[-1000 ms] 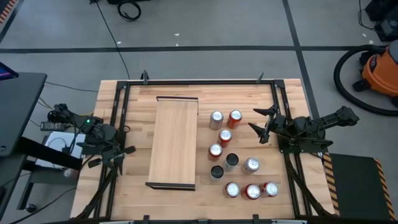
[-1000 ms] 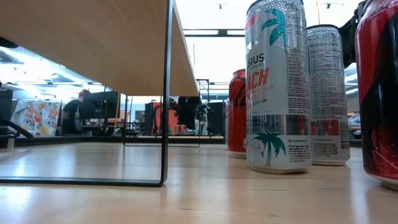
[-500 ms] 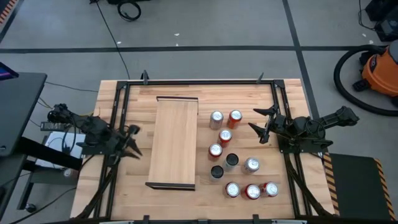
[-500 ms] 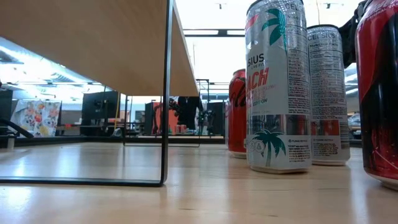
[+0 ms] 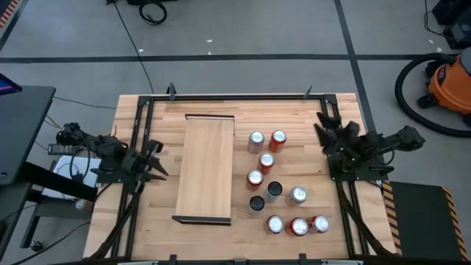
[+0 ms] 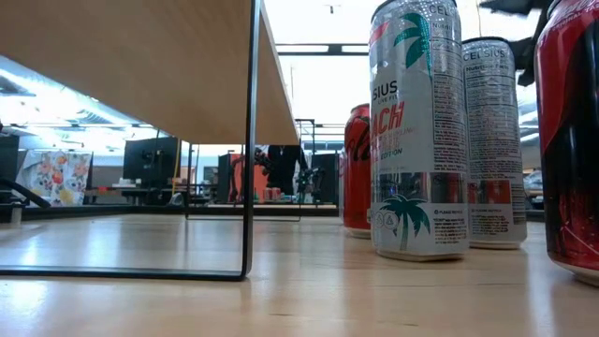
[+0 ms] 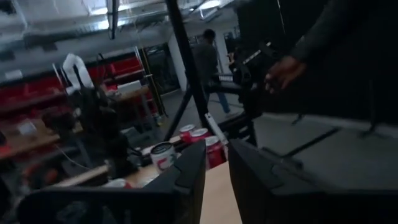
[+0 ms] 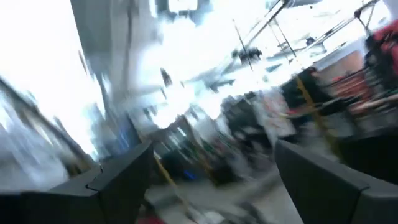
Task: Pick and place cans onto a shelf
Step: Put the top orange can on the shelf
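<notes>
Long light wooden shelf (image 5: 206, 168) with dark metal end rails seen mid-table, long axis running from far edge toward near edge. Small cylindrical red, silver and black cans (image 5: 274, 191) all stood upright in loose cluster just right of shelf, none on it. Left gripper (image 5: 152, 163) in motion left of shelf, fingers slightly open. Right gripper (image 5: 324, 126) held right of cans; fingers set wide apart in right wrist view. Shelf underside and can labels caught only by low view. Person's hand (image 7: 283, 71) picked up only by left wrist view.
</notes>
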{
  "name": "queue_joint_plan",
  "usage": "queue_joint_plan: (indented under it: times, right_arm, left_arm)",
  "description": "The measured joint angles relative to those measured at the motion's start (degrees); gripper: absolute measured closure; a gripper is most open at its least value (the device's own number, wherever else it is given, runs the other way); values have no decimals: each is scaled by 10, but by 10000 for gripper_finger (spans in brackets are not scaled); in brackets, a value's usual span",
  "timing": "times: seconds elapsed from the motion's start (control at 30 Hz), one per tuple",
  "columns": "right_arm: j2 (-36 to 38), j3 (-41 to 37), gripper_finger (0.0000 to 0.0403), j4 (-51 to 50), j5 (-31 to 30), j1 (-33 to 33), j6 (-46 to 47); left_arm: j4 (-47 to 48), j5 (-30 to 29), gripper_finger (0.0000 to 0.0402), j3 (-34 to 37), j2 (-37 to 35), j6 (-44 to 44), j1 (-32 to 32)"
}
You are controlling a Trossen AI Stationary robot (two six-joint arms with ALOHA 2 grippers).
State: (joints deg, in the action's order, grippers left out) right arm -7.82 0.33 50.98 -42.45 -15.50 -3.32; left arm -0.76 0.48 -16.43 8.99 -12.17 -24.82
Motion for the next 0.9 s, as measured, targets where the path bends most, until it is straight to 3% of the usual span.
queue_joint_plan:
  times: [0.2,0.43,0.53,0.77,0.9]
  right_arm:
    - [0,0,57,85,-5,16,17]
    - [0,0,57,99,-15,49,-36]
    - [0,0,57,109,-15,56,-51]
    - [0,7,57,146,-106,71,38]
    - [0,29,57,104,-120,78,87]
  left_arm:
    - [-48,-78,322,0,0,177,0]
    - [-53,-305,322,0,0,265,0]
    - [-57,-370,322,0,0,279,0]
    - [-102,-402,322,0,0,289,0]
    - [-148,-464,322,0,0,343,0]
